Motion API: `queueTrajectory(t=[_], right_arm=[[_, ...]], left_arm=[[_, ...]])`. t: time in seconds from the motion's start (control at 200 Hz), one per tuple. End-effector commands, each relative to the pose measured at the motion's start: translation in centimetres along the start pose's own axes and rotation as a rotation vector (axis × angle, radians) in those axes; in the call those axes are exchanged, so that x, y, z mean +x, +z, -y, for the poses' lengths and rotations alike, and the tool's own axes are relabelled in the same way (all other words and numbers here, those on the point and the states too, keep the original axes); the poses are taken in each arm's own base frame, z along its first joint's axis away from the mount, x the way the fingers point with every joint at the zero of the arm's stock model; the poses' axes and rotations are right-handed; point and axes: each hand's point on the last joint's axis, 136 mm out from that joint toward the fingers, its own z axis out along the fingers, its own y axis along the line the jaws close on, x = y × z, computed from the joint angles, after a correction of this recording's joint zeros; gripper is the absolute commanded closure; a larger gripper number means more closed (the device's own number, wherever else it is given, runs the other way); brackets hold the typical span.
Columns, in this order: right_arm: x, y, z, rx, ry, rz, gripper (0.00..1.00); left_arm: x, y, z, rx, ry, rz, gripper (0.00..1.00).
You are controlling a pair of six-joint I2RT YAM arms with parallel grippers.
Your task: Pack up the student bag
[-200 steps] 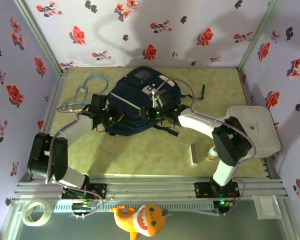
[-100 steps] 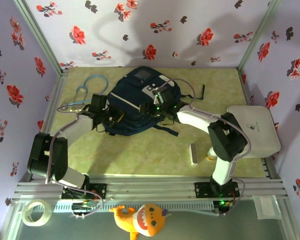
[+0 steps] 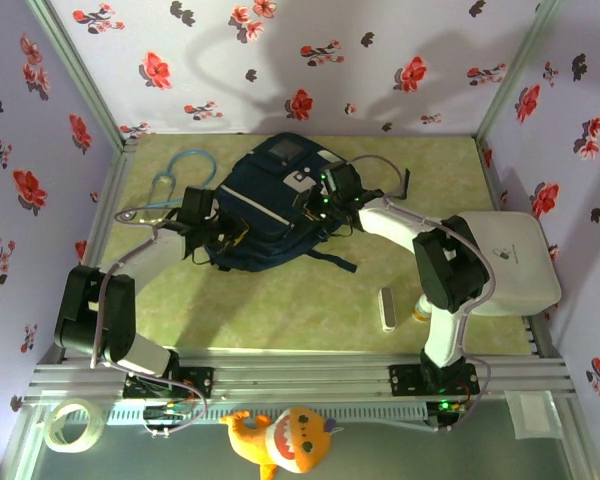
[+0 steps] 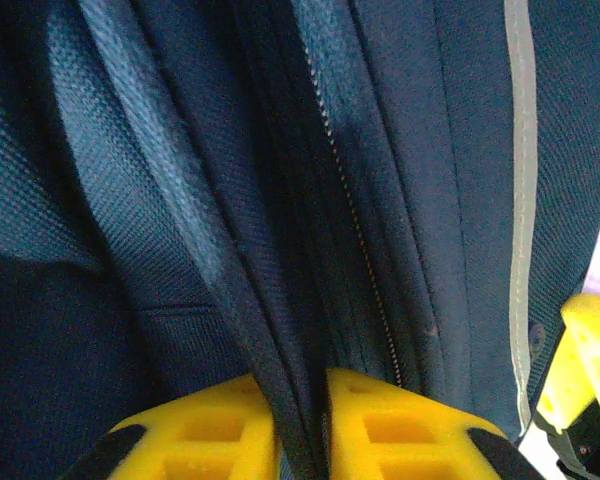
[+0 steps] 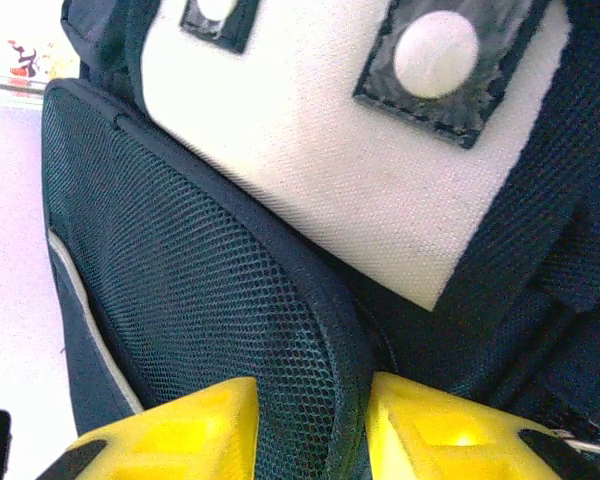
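Nearest the arms, at five o'clock on the table (image 3: pixel 280 300), a small white bar (image 3: pixel 388 308) lies unpacked. The white case (image 3: pixel 510 262) at three o'clock is shut, its contents hidden. Farther back, toward twelve, lies the student bag (image 3: pixel 270 215). The left gripper (image 4: pixel 300 405) pinches a fold of it beside a closed zip, and the right gripper (image 5: pixel 313 415) is closing on its mesh pocket's rim. The step looks like opening the bag, and the next move calls for finding the zip pull. Its inside cannot be seen.
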Motion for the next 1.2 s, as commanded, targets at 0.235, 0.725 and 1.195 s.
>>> queueTrajectory(t=[0.235, 0.725, 1.195], right_arm=[[0.8, -1.8, -4.8, -0.147, 0.021, -0.039, 0.89], [0.2, -5.0, -11.3, -0.340, 0.140, 0.008, 1.00], [1.1, -6.4, -12.6, -0.382, 0.159, -0.004, 1.00]], left_arm=[[-0.1, -4.5, -0.2, -0.117, 0.162, 0.076, 0.60], [4.8, -6.6, 6.5, -0.056, 0.638, 0.153, 0.58], [4.5, -3.1, 8.3, -0.167, 0.834, 0.191, 0.72]])
